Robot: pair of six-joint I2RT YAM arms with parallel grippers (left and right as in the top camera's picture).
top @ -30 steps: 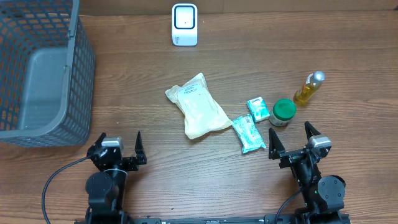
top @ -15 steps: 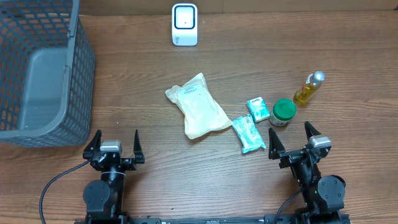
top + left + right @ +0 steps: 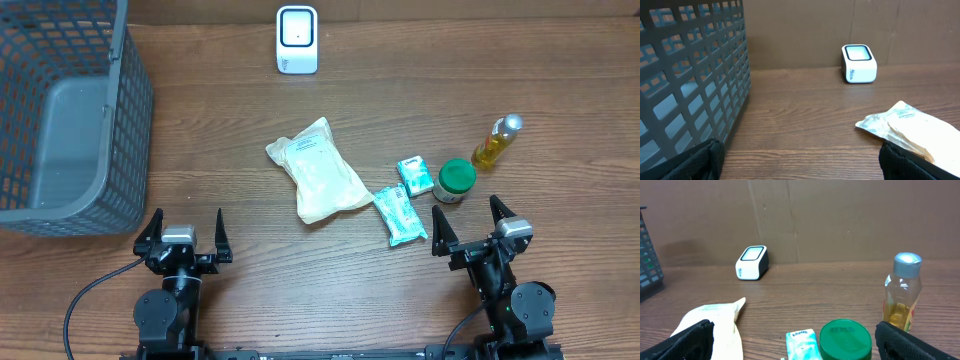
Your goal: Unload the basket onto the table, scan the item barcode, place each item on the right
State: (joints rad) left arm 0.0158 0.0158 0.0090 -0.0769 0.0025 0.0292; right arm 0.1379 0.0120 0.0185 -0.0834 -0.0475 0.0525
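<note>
Matte black left gripper (image 3: 188, 218) and right gripper (image 3: 465, 207), pointy fingers (image 3: 221, 224), lil silver block (image 3: 177, 233) on top, round joint housing (image 3: 158, 311), black cable (image 3: 85, 295) trailing.

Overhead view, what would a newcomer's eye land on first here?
Probably the big grey mesh basket filling the far left corner, then the pale pouch lying mid-table. The white scanner stands alone at the far edge, and a green-lidded jar and yellow bottle cluster on the right.
</note>
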